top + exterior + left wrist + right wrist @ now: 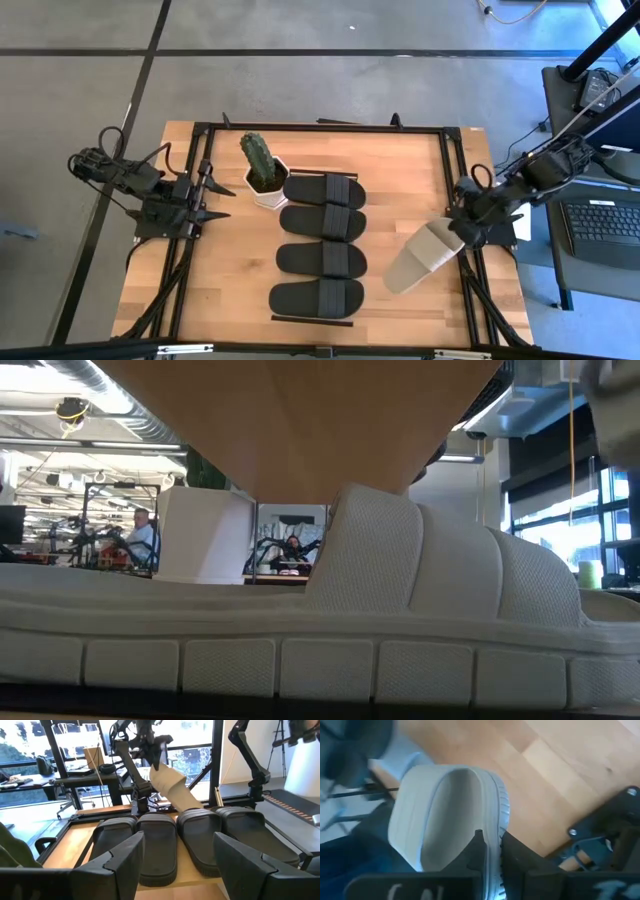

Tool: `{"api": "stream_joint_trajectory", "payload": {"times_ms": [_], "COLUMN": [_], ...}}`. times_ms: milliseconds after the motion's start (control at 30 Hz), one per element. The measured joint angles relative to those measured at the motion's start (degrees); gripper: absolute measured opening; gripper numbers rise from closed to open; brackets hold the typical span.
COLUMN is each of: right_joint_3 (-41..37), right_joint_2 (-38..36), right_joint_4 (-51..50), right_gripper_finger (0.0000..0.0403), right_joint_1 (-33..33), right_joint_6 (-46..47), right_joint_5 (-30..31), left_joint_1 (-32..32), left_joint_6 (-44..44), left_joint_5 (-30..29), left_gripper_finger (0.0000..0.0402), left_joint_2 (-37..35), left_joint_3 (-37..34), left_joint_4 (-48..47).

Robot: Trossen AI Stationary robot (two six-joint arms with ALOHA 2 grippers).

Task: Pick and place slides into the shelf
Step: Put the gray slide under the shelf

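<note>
Evidently unmarked grey-beige slide (423, 257)

2 dark arms (150, 190), looped black cables (100, 150)

Four black slides (322, 240) are counted in a row on the shelf (312, 320). Two grey-beige slides are seen: one (422, 257) on the right in the high view, another (400, 610) in the low view. One potted cactus (260, 165) and two arms are seen.
</note>
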Motion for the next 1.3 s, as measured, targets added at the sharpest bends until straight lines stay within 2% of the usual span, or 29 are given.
{"api": "stream_joint_trajectory", "payload": {"times_ms": [133,300,400,633,833,933,1133,1300], "right_joint_3": [-6.7,-15.6,-20.7,-33.2,-33.1,-33.2,-33.2,-33.2], "right_joint_2": [-2.3,-7.5,-11.1,-15.9,-11.6,-8.9,-2.8,2.3], "right_joint_4": [0.0,0.9,4.2,16.0,19.3,19.6,22.6,25.5], "right_gripper_finger": [0.0036,0.0036,0.0036,0.0035,0.0035,0.0035,0.0035,0.0035], "right_joint_1": [0.0,0.0,0.0,0.0,0.0,0.0,-0.1,0.0], "right_joint_6": [1.8,5.6,7.7,10.8,15.4,19.5,22.6,25.0], "right_joint_5": [1.2,7.7,10.6,12.2,17.4,16.7,13.0,12.4], "left_joint_1": [0.0,0.0,0.0,0.0,0.0,0.0,0.0,0.0], "left_joint_6": [0.0,0.0,-0.1,-1.5,-2.8,-2.8,-3.7,-4.2], "left_joint_5": [0.0,0.0,0.0,0.0,-0.1,-0.1,0.0,0.0], "left_gripper_finger": [0.0225,0.0225,0.0224,0.0225,0.0225,0.0225,0.0225,0.0225], "left_joint_2": [0.0,0.0,0.0,0.0,0.1,0.1,0.1,0.1], "left_joint_3": [0.0,0.0,0.0,0.0,-0.8,-1.9,-3.3,-3.4], "left_joint_4": [0.0,0.0,-0.1,-1.6,-2.4,-2.4,-2.2,-2.2]}}
